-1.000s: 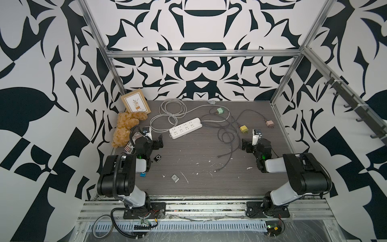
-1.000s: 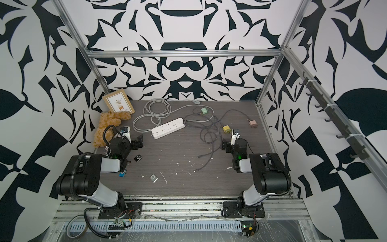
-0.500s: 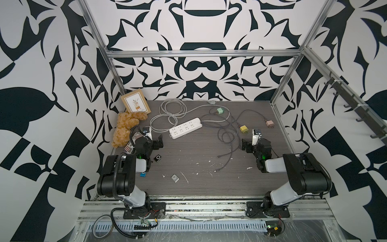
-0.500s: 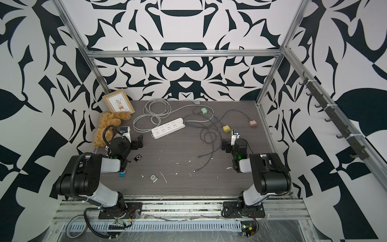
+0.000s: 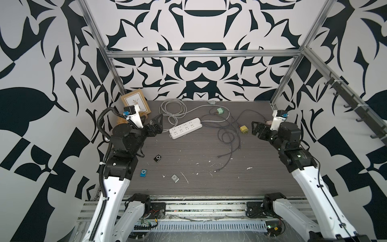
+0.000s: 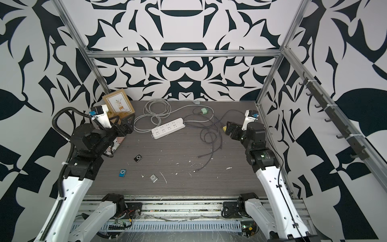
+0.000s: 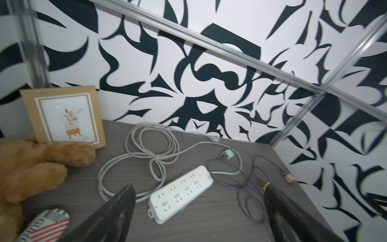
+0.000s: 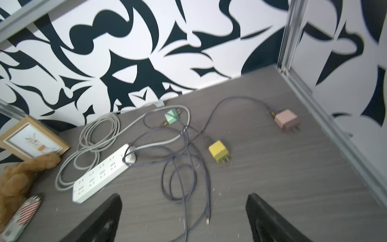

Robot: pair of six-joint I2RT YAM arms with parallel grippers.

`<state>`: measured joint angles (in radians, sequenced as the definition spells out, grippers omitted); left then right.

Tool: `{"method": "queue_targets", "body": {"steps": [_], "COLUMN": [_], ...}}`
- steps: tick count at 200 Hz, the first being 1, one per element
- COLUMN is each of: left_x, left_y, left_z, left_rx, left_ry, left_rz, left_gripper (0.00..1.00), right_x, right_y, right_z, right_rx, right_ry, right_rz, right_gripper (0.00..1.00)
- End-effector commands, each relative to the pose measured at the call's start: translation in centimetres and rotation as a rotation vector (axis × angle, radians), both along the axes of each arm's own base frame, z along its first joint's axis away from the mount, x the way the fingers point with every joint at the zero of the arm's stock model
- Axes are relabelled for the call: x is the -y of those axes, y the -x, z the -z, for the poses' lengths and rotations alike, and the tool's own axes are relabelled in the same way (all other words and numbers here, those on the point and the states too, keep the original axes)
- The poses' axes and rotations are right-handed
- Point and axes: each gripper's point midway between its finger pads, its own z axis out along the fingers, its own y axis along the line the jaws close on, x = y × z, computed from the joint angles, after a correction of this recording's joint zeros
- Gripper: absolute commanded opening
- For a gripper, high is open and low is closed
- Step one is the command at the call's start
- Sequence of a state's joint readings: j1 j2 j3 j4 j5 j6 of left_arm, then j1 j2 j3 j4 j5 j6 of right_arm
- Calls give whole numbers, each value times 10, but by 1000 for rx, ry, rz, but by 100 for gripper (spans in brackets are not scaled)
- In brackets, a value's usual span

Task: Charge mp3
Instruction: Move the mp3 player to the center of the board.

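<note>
Over the dark grey table, your two arms hang raised at the far corners, the left gripper and the right gripper both spread wide and empty, touching nothing. Between them at the far middle lies the white power strip, its grey cord coiled behind it and a loose tangle of dark cables trailing off to its right. Three wall chargers lie unplugged with their prongs bare: green at the far side, yellow just beside the right gripper, pink near the far right wall. The mp3 players sit well apart from all this at the near left: a black one, a blue one and a silver one nearest the middle. By the look of it, no player is connected yet and the job is at its opening reach. Bring the left arm down onto the black player, squaring the jaws across its narrow sides so that the port edge is left free. Send the right arm to the cable's free end at the near middle and pinch close behind the plug, since the slack cable is likely to flop and twist otherwise. Expect the light player to skid on the smooth top if you nudge it.
</note>
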<state>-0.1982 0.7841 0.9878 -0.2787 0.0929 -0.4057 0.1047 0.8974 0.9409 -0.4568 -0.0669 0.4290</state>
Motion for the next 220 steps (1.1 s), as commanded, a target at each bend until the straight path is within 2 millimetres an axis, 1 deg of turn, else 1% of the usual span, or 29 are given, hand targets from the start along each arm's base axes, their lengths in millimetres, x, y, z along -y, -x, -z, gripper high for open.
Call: {"method": "queue_targets", "body": {"steps": [1, 20, 37, 78, 85, 101, 123, 141, 159, 174, 193, 220], "left_x": [8, 16, 28, 46, 46, 52, 63, 69, 70, 68, 71, 78], "left_y": [36, 47, 53, 62, 69, 82, 107, 134, 162, 179, 188, 187], "left_z": [98, 112, 127, 174, 185, 204, 226, 242, 259, 273, 288, 300], "left_rx": [-481, -550, -609, -813, -879, -995, -1122, -1246, -1377, -1469, -1545, -1574], "left_ry": [2, -12, -1, -51, -70, -76, -105, -119, -142, -140, -96, -11], "left_rz": [-2, 35, 88, 126, 119, 137, 166, 173, 153, 114, 90, 49], "left_gripper": [99, 99, 99, 99, 99, 99, 99, 99, 99, 100, 97, 93], "right_x": [-31, -50, -67, -95, -100, -114, -133, -140, -146, -152, -159, -170], "right_y": [52, 65, 70, 80, 82, 83, 85, 87, 87, 86, 83, 81], "right_z": [91, 110, 118, 144, 147, 149, 151, 154, 154, 153, 151, 150], "right_rx": [-479, -586, -628, -742, -754, -749, -728, -735, -728, -722, -714, -712], "right_ry": [-159, -159, -124, -46, -34, -13, 13, 35, 57, 64, 69, 80], "right_rz": [-76, -131, -180, -221, -232, -268, -331, -354, -375, -392, -414, -446], "right_gripper": [89, 87, 86, 84, 84, 84, 84, 83, 83, 83, 82, 82]}}
